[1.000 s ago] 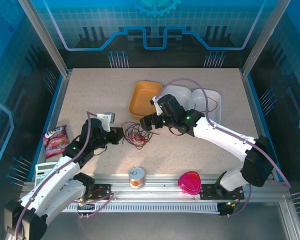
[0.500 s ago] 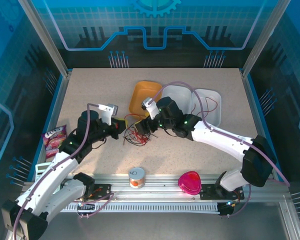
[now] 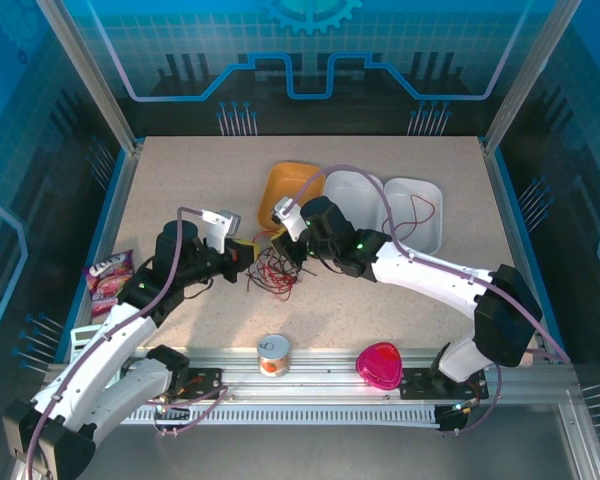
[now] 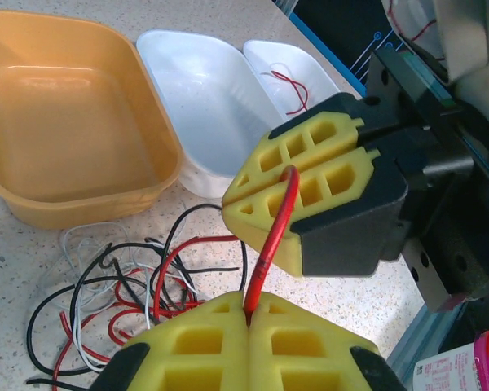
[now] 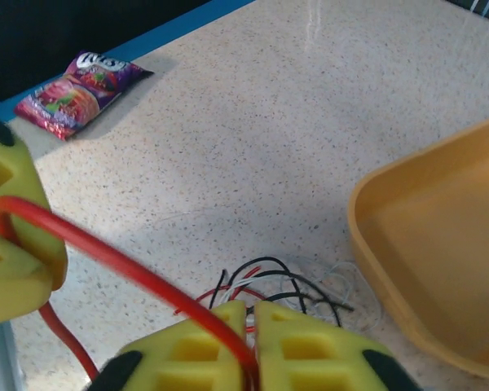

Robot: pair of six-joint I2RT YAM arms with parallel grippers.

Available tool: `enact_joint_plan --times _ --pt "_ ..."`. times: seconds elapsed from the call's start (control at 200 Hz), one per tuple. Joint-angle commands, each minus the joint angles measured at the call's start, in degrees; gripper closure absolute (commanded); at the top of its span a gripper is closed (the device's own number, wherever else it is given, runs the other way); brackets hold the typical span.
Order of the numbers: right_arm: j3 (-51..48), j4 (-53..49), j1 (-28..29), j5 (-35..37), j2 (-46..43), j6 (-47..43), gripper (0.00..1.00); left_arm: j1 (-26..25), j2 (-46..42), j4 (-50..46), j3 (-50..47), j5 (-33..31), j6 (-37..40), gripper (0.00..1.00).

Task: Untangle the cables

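Observation:
The cables lie as a loose tangle (image 3: 275, 272) of red, black and whitish strands on the speckled table, in front of the orange tub. One red cable (image 4: 269, 244) bows loosely in the air between my two grippers. My left gripper (image 4: 251, 316) is shut on it, the yellow pads pressed together. My right gripper (image 4: 289, 175) faces it a short way off, shut on the same strand. In the right wrist view the red cable (image 5: 122, 265) runs from the left gripper's pad (image 5: 16, 244) into my right gripper (image 5: 250, 346). The tangle (image 5: 297, 285) lies just below.
An orange tub (image 3: 285, 190) and two white trays (image 3: 355, 190) stand behind the tangle; the right tray (image 3: 430, 225) holds a red wire (image 3: 412, 210). A candy bag (image 3: 110, 280) lies at the left edge. A small can (image 3: 273, 355) and a pink lid (image 3: 379, 365) sit on the front rail.
My right gripper has swung left toward the left gripper and closed on the red cable. My left gripper rose and shifted slightly back, still holding the strand.

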Motion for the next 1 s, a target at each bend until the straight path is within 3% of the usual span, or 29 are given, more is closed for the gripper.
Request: enact_joint_plan --times 0.0,0.045,0.12,0.33,0.37,0.41,0.71,0.996 --pt "0.4 2.0 0.7 2.0 -2.6 0.7 1.0 -0.5 0.0 1.1 1.3 0.8 -0.1 0.98" --pt "0.5 1.4 0.6 2.7 -3.3 1.3 1.0 -0.4 0.0 1.5 1.0 -0.2 -0.5 0.92" --pt "1.1 -0.5 0.6 4.1 -4.7 2.0 1.0 -0.4 -0.6 2.4 0.2 -2.1 -1.4 0.63" --pt "4.0 -7.4 0.5 10.1 -9.2 4.7 1.0 -0.4 -4.1 5.7 -2.5 -6.4 -3.1 0.31" --pt "4.3 -7.9 0.6 10.9 -10.2 4.9 1.0 -0.3 -4.9 6.2 -3.0 -7.5 -3.3 0.2" --pt "4.7 -8.4 0.5 12.1 -11.3 5.0 1.0 -0.4 -5.8 6.7 -3.6 -8.6 -3.5 0.02" --pt "10.4 -11.5 0.3 19.7 -15.8 1.1 1.0 -0.4 -10.7 9.8 -7.6 -15.6 -5.7 0.01" --pt "17.3 -11.2 0.1 26.8 -16.9 -4.7 1.0 -0.4 -8.1 9.3 -8.9 -17.1 -7.1 0.01"
